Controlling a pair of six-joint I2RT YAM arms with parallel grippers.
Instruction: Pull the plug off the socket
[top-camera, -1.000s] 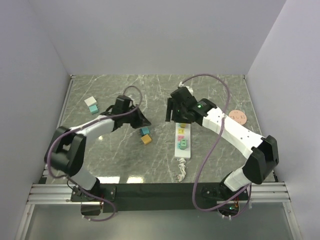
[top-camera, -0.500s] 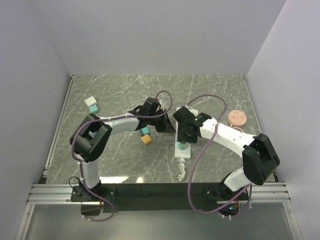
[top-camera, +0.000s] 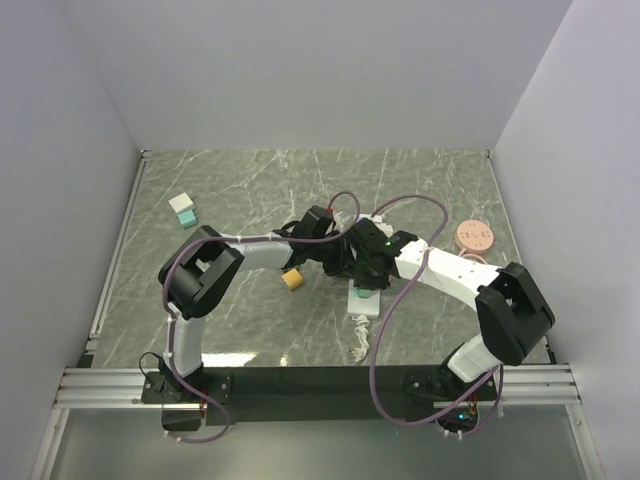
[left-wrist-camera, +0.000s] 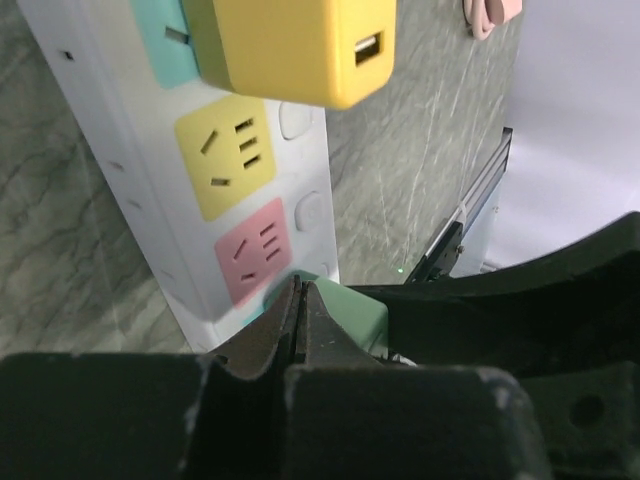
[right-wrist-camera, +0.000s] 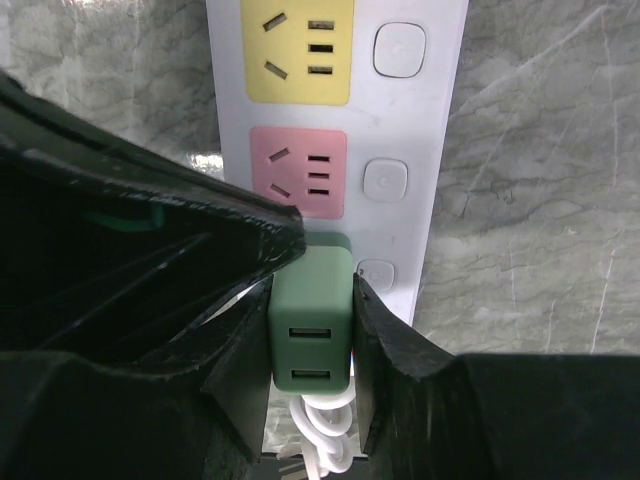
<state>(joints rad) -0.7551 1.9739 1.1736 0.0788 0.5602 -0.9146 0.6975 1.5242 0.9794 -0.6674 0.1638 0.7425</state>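
I see my right gripper (right-wrist-camera: 312, 300) newly pinching the square green plug (right-wrist-camera: 311, 345); left gripper (left-wrist-camera: 299, 310), jaws pressed together, has moved in beside the long white power strip (left-wrist-camera: 100, 150).

socket (right-wrist-camera: 440, 150): white strip, outlets running yellow, pink, and there's a teal one too
plug (right-wrist-camera: 311, 300): soft sage green
charger (left-wrist-camera: 300, 45): bright yellow, hard to miss
table (top-camera: 250, 180): grey-green marble, pale veins all over
disc (top-camera: 474, 236): pink
near block (top-camera: 292, 279): orange
far block (top-camera: 183, 209): white over teal
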